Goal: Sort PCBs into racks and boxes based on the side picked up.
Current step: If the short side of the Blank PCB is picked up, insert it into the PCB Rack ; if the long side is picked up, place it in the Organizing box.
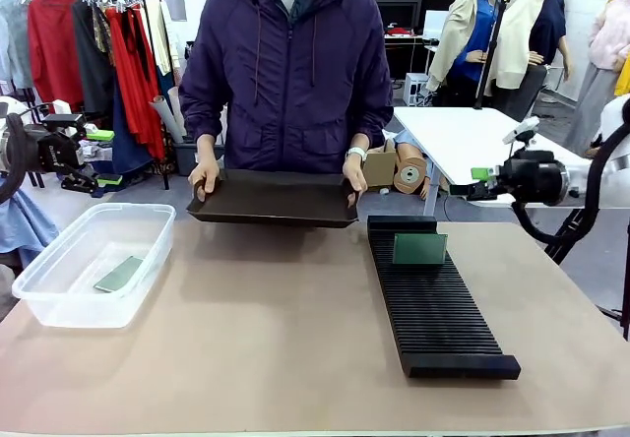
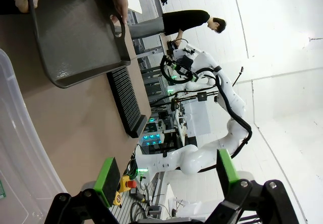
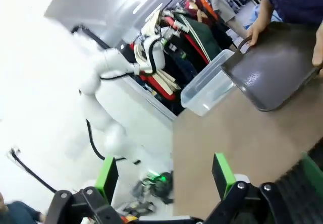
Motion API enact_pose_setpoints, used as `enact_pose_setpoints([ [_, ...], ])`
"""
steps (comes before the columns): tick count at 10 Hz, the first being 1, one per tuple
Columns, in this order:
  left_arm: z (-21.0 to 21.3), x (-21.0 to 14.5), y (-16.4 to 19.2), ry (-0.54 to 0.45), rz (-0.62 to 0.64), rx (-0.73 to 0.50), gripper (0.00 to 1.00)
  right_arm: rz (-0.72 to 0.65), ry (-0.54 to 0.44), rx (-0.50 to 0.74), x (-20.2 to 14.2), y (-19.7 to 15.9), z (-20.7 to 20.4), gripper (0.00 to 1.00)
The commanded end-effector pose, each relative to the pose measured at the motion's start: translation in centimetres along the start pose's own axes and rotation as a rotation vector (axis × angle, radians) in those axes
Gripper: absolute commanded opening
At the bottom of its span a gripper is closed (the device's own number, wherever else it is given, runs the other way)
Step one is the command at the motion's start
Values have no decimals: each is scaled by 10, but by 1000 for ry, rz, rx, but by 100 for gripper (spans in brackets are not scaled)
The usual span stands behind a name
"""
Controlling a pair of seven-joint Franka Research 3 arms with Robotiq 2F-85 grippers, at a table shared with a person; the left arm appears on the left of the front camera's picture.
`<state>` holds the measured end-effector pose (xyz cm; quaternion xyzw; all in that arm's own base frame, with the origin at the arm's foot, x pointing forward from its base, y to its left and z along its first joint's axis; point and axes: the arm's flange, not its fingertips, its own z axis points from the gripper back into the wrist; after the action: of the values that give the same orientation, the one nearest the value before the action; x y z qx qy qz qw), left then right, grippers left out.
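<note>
PCBs, thin green rectangular boards: we see one lying flat in the clear plastic tub and another standing upright in the long black slotted rack on the bench. Our left hand and right hand both stand spread wide, holding nothing. A person holds a shallow black tray.
</note>
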<state>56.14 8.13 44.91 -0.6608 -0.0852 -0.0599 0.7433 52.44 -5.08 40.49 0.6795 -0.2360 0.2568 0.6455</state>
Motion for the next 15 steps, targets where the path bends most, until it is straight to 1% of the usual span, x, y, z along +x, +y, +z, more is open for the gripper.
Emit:
enact_pose_setpoints([
  [1,1,-1,-2,0,-9,-3,100,-160,-60,3,4,32,-8,100],
  [3,1,-1,-2,0,-9,-3,100,-314,-79,13,7,50,-10,100],
  [4,1,-1,-2,0,-9,-3,100,-396,-61,17,7,55,-9,100],
  [5,1,-1,-2,0,-9,-3,100,-442,-35,3,8,60,-9,100],
  [6,1,-1,-2,0,-9,-3,100,-417,-34,-11,12,64,-10,100],
  [7,1,-1,-2,0,-9,-3,100,-375,-38,10,6,51,-8,100],
  [15,1,-1,-2,0,-9,-3,100,-375,-38,10,6,51,-8,100],
])
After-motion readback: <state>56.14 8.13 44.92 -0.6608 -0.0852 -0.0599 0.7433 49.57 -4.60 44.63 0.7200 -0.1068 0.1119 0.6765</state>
